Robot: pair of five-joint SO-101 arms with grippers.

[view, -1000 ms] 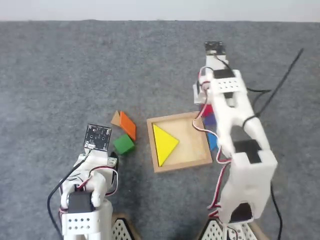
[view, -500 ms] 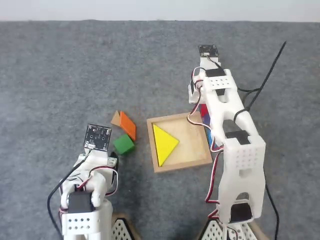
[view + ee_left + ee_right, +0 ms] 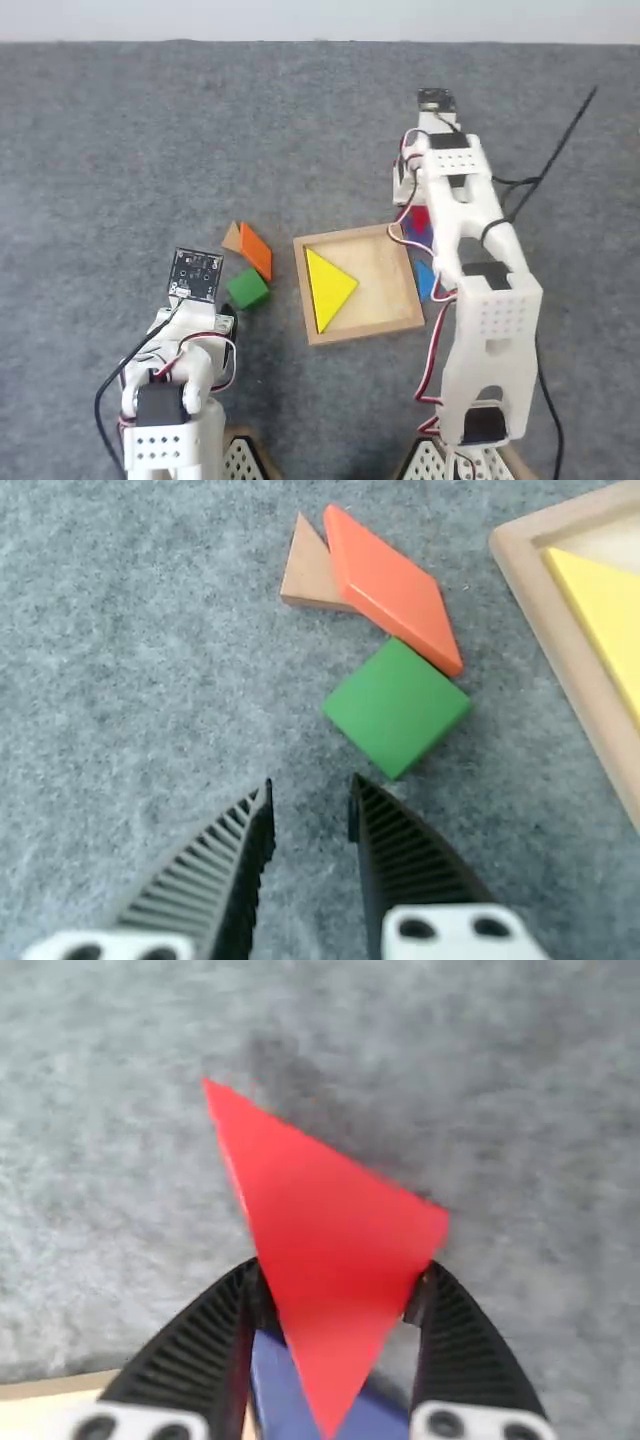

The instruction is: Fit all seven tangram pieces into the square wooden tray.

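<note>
R gripper is clamped on red triangle, fingers pressed to two of its sides, one corner pointing away from the wrist. A blue piece shows beneath it, w/ a corner of the wooden tray beside that. In high view R arm runs along the tray's right side. L gripper is empty, jaws a narrow gap apart, low over grey carpet, tips just short of green square. Past the square, against its far edge, lies orange parallelogram, w/ tan triangle tucked against it. The yellow triangle lies flat in the tray's left half.
</note>
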